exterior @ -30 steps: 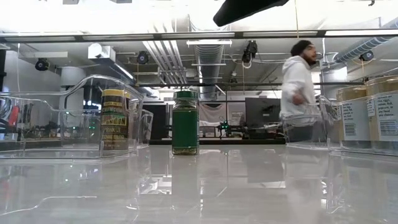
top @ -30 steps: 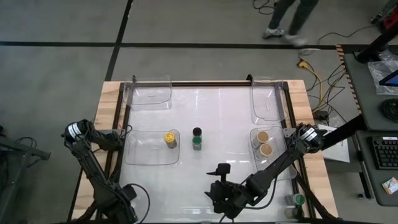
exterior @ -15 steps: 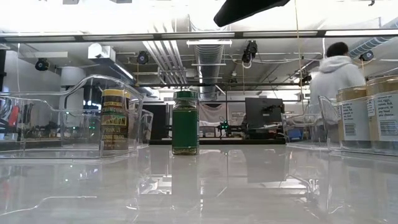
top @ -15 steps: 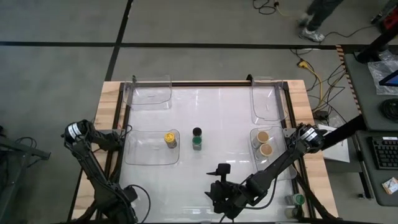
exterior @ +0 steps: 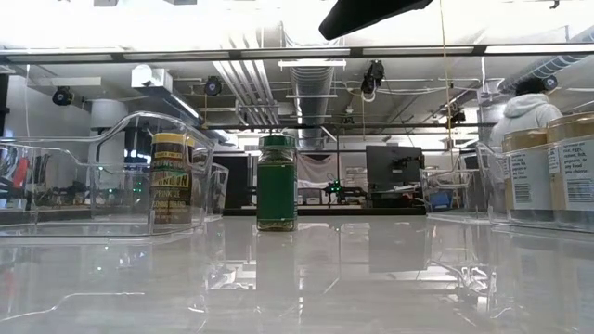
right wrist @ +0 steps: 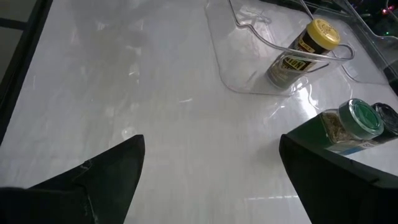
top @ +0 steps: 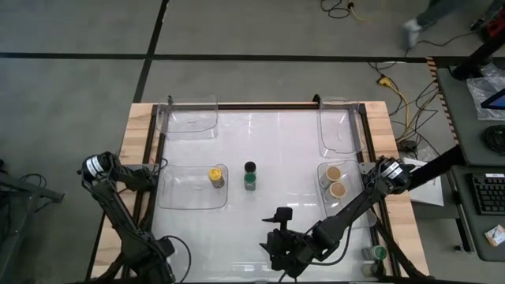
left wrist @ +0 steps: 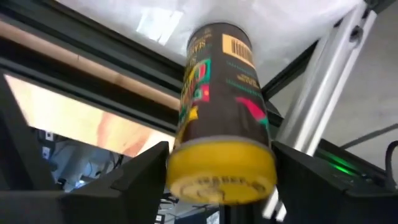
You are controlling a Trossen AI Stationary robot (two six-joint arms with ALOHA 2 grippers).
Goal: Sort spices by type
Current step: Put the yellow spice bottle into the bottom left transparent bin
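Observation:
My left gripper (top: pixel 151 175) (left wrist: pixel 221 155) is at the table's left edge, closing on a yellow-lidded spice jar (left wrist: pixel 221 106) that only the left wrist view shows. My right gripper (top: pixel 280 214) (right wrist: pixel 211 143) hovers open over the near middle of the table, holding nothing. A second yellow-lidded jar (top: pixel 215 175) (right wrist: pixel 305 53) stands in the near-left clear tray (top: pixel 185 193). A green-lidded jar (top: pixel 250 182) (exterior: pixel 277 183) and a black-lidded jar (top: pixel 250 167) stand together on the table's middle. Two tan-lidded jars (top: pixel 334 173) (top: pixel 339 189) stand in the near-right tray (top: pixel 351 209). My left gripper has the jar between its two fingers (left wrist: pixel 143 180) at the lid end (left wrist: pixel 221 171). The yellow lid faces the wrist and the jar's base (left wrist: pixel 221 34) points away from it, along the fingers. The jar stands on the table beside its frame.
Two more clear trays sit at the far left (top: pixel 189 114) and far right (top: pixel 339 126). A green-lidded thing (top: pixel 379 253) is on the table's near right corner. The table's near left and middle far parts are bare. A person (exterior: pixel 529 97) is beyond the far edge.
My left gripper has come down a little and closed somewhat; my right arm and the jars have not moved. A person in the room beyond the table's far edge has walked toward the right.

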